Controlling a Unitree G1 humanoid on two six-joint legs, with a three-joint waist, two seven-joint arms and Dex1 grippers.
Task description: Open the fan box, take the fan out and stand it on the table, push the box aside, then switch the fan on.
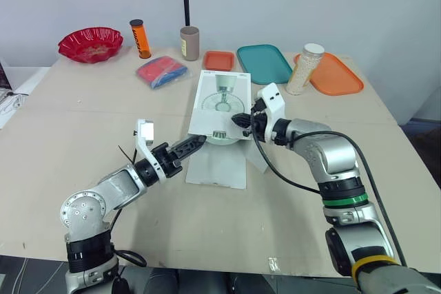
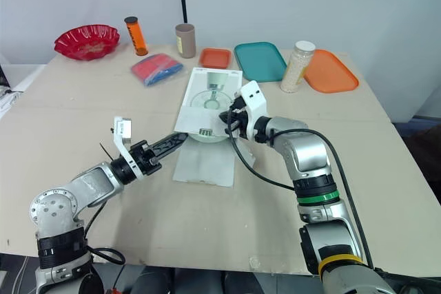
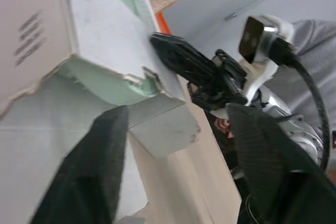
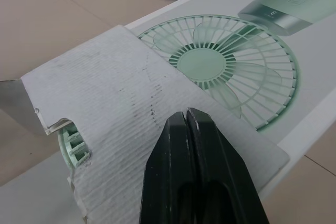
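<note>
Fingers of my left gripper (image 1: 200,141) stand spread wide and grasp nothing. They point at the near left corner of the fan box (image 1: 222,98), just beside it, and I cannot tell whether they touch it. My right gripper (image 1: 239,119) is clenched, its two fingers pressed flat together. It sits at the near right part of the box, with its tips over a raised corrugated flap (image 4: 110,103). I cannot tell whether any card is pinched between them.

The box lies flat in the middle of the table (image 1: 83,122), printed side up and open at its near end. The long flap (image 1: 217,164) lies spread on the table toward me. The pale green fan (image 1: 222,140) is inside the box, and its rounded edge shows at the opening.

The head views show the far side of the table. From left to right stand a red bowl (image 1: 90,43), an orange canister (image 1: 140,38), a tan cup (image 1: 189,43), a small orange tray (image 1: 219,60), a teal tray (image 1: 264,63), a jar of grains (image 1: 304,68) and a large orange tray (image 1: 337,74). A blue and red packet (image 1: 162,71) lies nearer, to the left of the box.

My left wrist view shows the gap between my left fingers, a small side flap (image 3: 163,121) under the box corner, and my right gripper's shut black tips beyond. My right wrist view shows the torn flap edge with the fan's green ribs beneath.
</note>
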